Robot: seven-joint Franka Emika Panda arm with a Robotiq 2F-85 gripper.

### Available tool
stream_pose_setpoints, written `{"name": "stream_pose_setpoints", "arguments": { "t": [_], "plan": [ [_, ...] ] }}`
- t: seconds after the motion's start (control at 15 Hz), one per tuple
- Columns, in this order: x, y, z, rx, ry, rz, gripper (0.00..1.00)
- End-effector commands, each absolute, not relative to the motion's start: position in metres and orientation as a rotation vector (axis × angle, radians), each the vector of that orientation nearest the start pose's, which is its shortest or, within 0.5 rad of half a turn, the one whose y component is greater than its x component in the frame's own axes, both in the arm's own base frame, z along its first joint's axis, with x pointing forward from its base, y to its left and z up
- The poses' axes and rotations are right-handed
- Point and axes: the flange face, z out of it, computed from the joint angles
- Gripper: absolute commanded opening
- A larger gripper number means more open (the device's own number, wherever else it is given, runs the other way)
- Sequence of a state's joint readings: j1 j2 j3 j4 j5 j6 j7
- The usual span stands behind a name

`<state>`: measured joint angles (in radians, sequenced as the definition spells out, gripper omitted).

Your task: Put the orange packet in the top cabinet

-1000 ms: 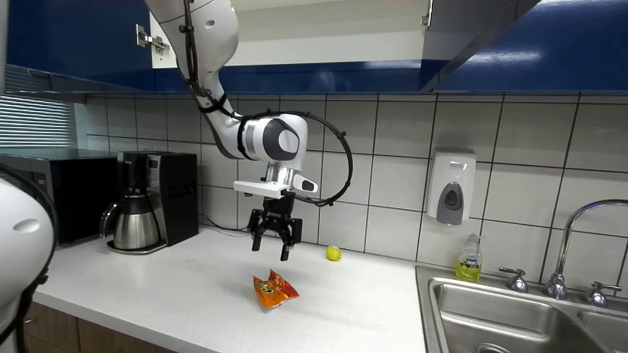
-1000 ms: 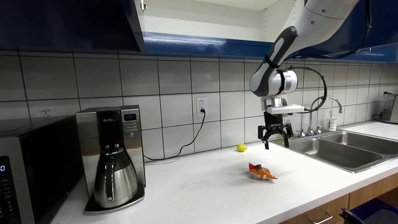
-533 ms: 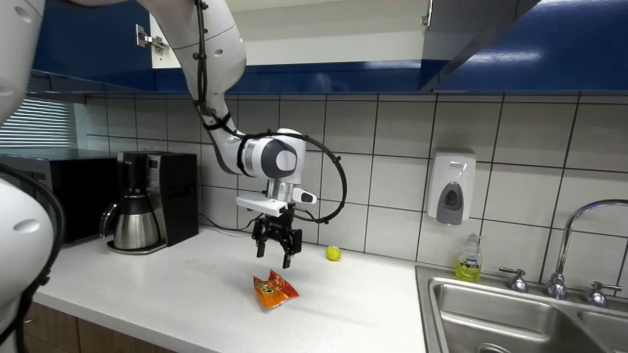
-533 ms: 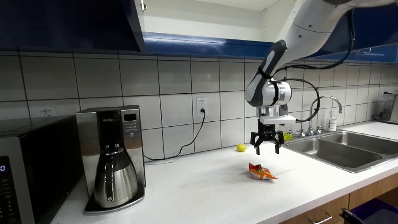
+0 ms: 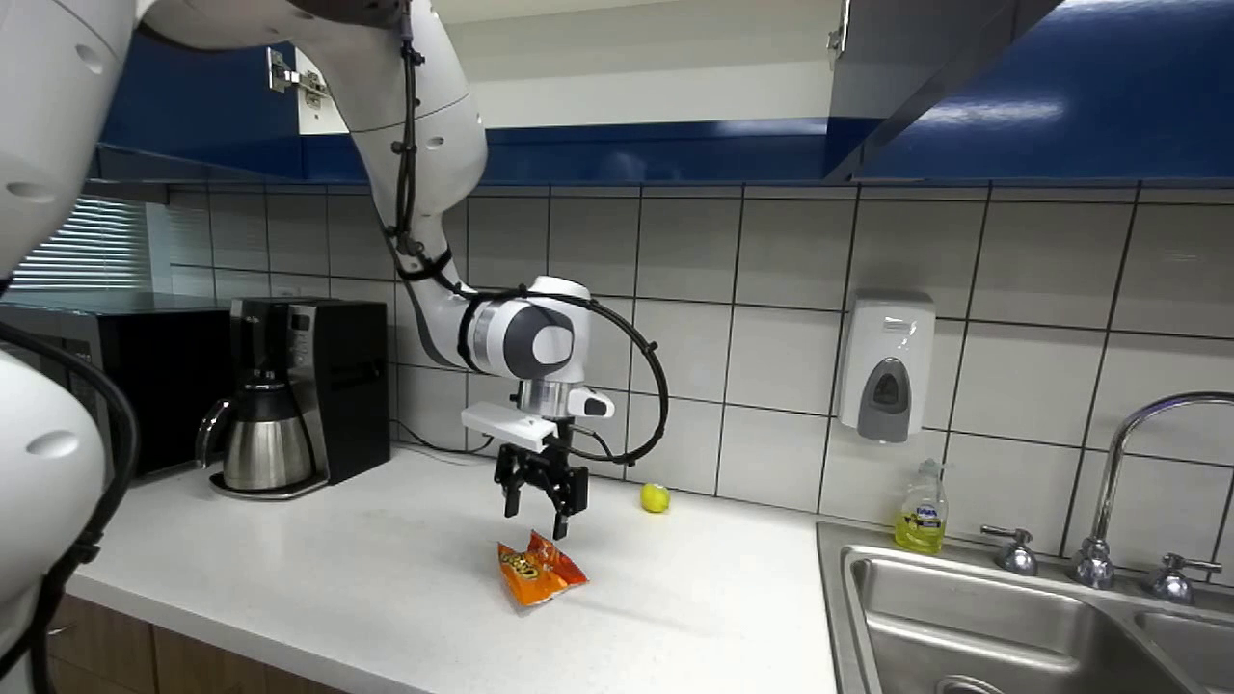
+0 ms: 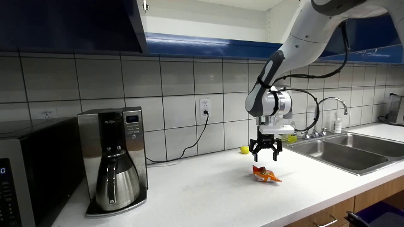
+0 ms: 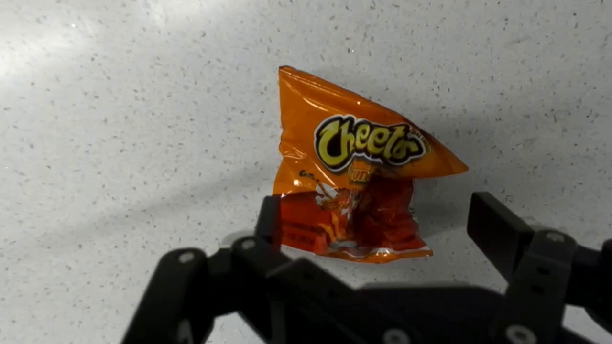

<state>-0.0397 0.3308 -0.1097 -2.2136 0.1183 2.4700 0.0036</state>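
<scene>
The orange packet (image 5: 536,573) lies crumpled on the white counter in both exterior views (image 6: 264,175). In the wrist view the packet (image 7: 354,148) shows its Cheetos label, with its red lower end nearest the gripper. My gripper (image 5: 536,518) points down a little above the packet, and it also shows in an exterior view (image 6: 265,158). In the wrist view the jaws of the gripper (image 7: 375,210) stand wide apart with nothing held; the left finger covers a little of the packet's edge. The top cabinet (image 5: 656,72) is open above the counter; its bare inside also shows (image 6: 205,22).
A yellow lemon (image 5: 655,497) lies near the tiled wall. A coffee maker (image 6: 113,157) and a microwave (image 6: 38,170) stand at one end, a sink (image 5: 983,617) at the other. Cabinet doors (image 5: 202,106) stand open; the arm passes in front of the cabinet.
My gripper has come down toward the packet and, in an exterior view, shifted left until it is above it. It stays open. The packet has not moved.
</scene>
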Motion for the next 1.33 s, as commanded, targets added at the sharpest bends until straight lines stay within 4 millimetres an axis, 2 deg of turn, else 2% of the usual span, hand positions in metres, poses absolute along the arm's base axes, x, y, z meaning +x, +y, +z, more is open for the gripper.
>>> {"name": "stream_pose_setpoints", "arguments": {
  "t": [0.0, 0.47, 0.87, 1.27],
  "plan": [
    [0.547, -0.081, 0.214, -3.064, 0.398, 0.086, 1.00],
    [0.550, -0.081, 0.195, -3.059, 0.411, 0.110, 1.00],
    [0.549, -0.087, 0.180, -3.030, 0.501, 0.141, 1.00],
    [0.551, -0.090, 0.173, -3.022, 0.555, 0.143, 1.00]
  ]
}}
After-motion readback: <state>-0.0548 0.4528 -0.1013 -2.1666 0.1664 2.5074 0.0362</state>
